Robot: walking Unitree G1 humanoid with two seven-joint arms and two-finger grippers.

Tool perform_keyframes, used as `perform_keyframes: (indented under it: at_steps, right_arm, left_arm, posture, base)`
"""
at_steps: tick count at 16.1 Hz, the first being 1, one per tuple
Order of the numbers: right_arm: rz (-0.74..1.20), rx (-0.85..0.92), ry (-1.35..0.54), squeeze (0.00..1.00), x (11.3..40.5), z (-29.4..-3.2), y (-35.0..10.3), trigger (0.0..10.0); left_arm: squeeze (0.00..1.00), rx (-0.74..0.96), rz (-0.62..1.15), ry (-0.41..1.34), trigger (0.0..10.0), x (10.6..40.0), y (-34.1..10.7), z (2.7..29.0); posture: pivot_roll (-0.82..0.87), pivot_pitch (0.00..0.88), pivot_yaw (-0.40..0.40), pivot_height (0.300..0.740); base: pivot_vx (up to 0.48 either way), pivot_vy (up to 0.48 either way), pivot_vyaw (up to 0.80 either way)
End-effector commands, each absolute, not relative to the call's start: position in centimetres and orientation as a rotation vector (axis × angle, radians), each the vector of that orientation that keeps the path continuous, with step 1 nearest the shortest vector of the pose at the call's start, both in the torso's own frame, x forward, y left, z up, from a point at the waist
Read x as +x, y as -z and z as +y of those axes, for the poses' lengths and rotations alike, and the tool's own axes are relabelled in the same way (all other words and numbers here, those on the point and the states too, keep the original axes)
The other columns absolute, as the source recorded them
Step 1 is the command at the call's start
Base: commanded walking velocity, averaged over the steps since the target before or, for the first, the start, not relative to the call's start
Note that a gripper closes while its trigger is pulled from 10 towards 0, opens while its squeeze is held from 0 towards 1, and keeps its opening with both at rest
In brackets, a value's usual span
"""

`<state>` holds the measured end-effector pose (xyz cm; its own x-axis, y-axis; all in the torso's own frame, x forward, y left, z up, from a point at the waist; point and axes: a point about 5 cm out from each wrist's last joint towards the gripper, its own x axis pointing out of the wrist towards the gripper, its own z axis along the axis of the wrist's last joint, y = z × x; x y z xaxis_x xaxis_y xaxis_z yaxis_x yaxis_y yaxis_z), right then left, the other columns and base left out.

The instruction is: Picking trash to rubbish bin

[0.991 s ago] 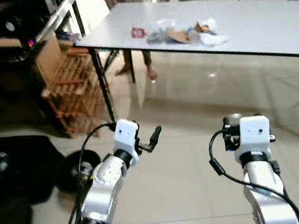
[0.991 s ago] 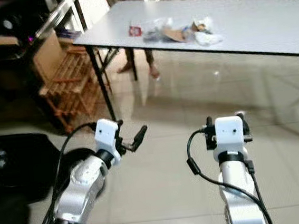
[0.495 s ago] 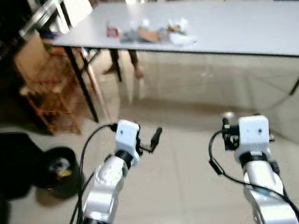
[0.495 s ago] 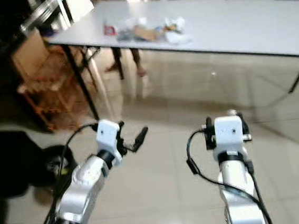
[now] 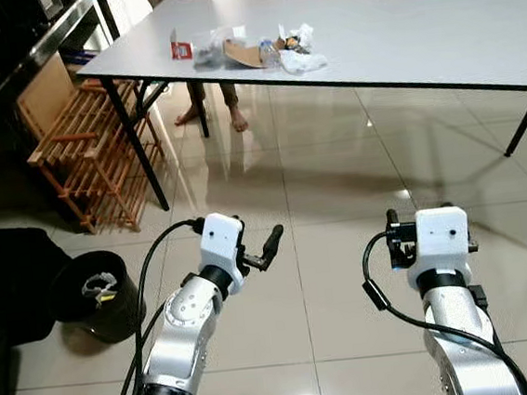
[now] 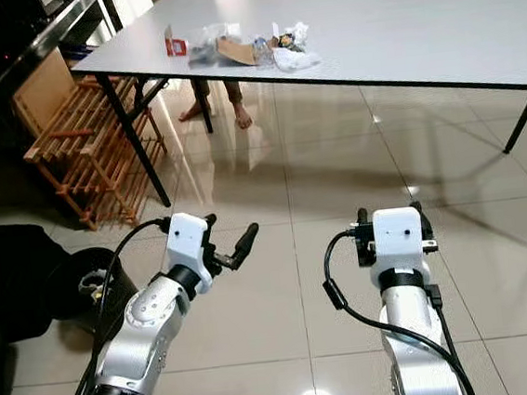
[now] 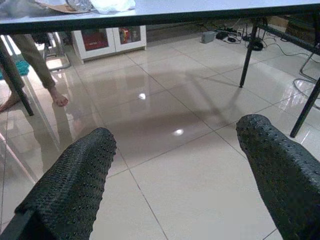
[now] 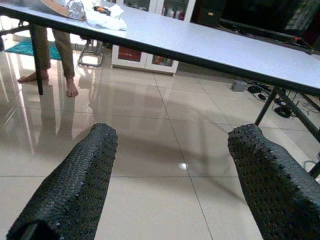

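Left gripper and right gripper both spread wide, holding nothing, over the tiled floor. Trash pile on worktop well ahead of both. Rubbish bin beside left gripper's arm.

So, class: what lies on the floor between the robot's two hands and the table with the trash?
Bare glossy tile, as both eye views show. The left hand and right hand sit open short of the table bearing the trash.

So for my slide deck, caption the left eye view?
Both grippers, left and right, raised empty, facing trash on a white table.
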<state>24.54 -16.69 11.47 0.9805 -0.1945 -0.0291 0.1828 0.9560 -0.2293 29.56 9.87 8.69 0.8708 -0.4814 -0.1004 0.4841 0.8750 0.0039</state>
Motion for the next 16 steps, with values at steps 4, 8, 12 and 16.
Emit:
perform_keyframes:
  at_steps: [4,8,12,16]
  right_arm:
    - [0.045,-0.224,0.19,0.0,24.57,-16.58,-11.61,10.0]
    - [0.046,-0.225,0.184,0.0,24.57,-16.5,-11.6,10.0]
    - [0.042,-0.229,0.178,0.0,24.53,-16.42,-11.65,10.0]
    - [0.04,-0.227,0.179,0.0,24.5,-16.33,-11.66,10.0]
  left_arm:
    - [0.0,0.032,0.086,0.507,10.0,29.85,-8.98,10.0]
    - [0.0,0.03,0.088,0.507,10.0,29.88,-8.96,10.01]
    - [0.0,0.033,0.089,0.512,10.0,29.88,-8.91,9.95]
    - [0.0,0.035,0.09,0.516,10.0,29.87,-8.87,9.9]
  posture:
    - [-0.09,0.062,0.049,0.74]
    - [-0.09,0.064,0.047,0.74]
    - [-0.1,0.065,0.05,0.74]
    - [-0.1,0.065,0.054,0.74]
  base:
    - [0.383,0.0,0.0]
    - [0.383,0.0,0.0]
    - [0.383,0.0,0.0]
    - [0.386,0.0,0.0]
